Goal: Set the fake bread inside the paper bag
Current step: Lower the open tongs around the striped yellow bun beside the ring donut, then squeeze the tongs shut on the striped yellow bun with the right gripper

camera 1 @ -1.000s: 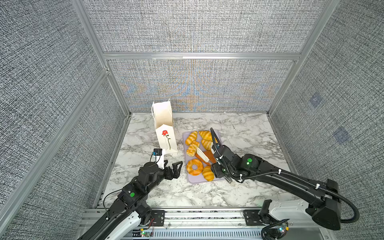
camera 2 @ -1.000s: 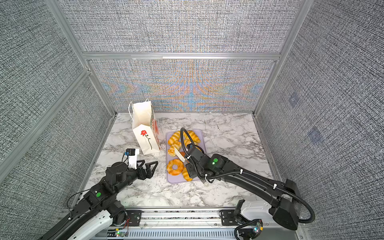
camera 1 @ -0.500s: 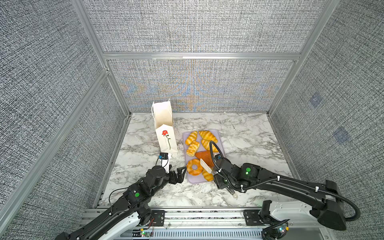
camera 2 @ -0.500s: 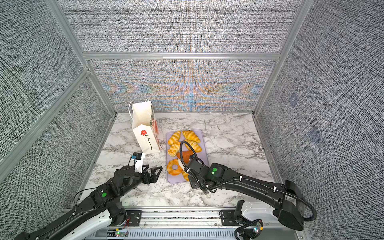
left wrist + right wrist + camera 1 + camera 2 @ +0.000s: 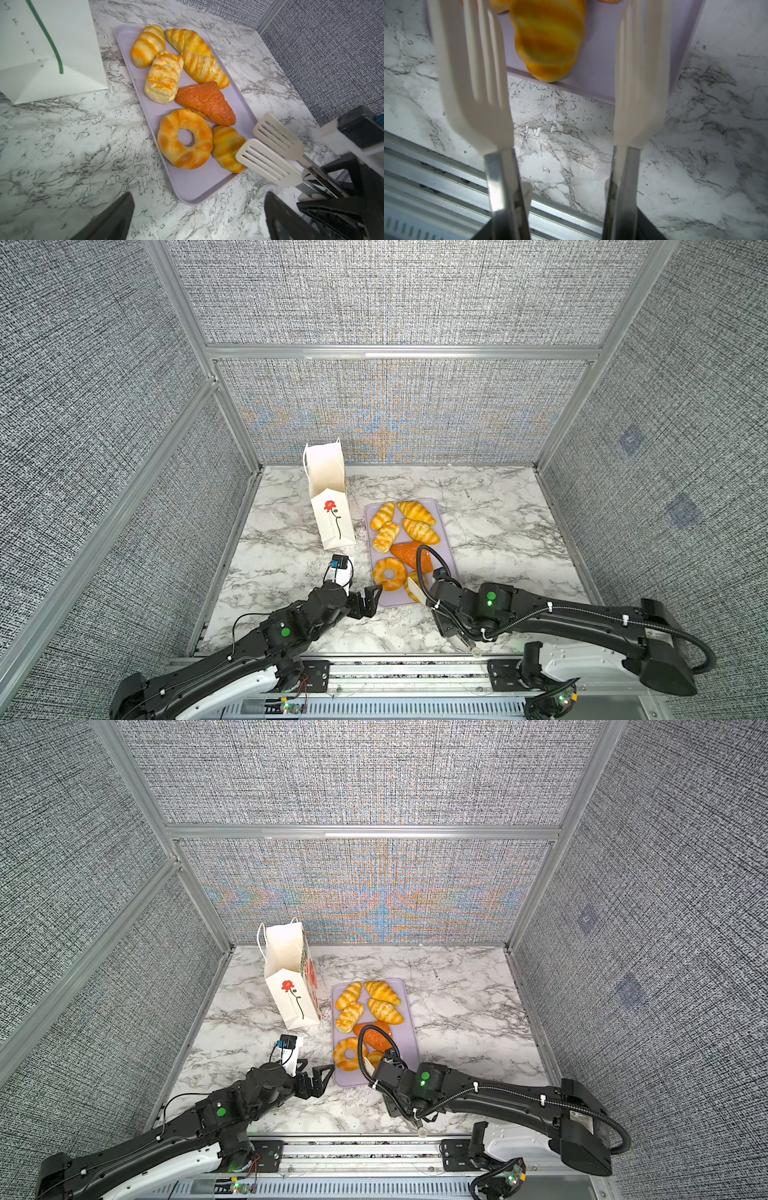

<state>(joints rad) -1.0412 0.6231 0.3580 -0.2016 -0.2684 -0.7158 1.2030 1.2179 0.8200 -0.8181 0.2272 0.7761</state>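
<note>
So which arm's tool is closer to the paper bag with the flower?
Left. The left tool is open, in front of the paper bag, by the tray's near corner. The right tool, gripping tongs, is further along the tray's near edge, farther from the bag.

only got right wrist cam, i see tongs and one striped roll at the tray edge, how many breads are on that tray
Observer: Seven fake bread pieces lie on the lilac tray, counting the striped roll by your tongs.
Operator: where's the bag
Observer: The paper bag stands upright beside the tray's far end, on the left arm's side.
Operator: left gripper free
Observer: Yes, the left gripper is open and empty, by the tray's near corner.
</note>
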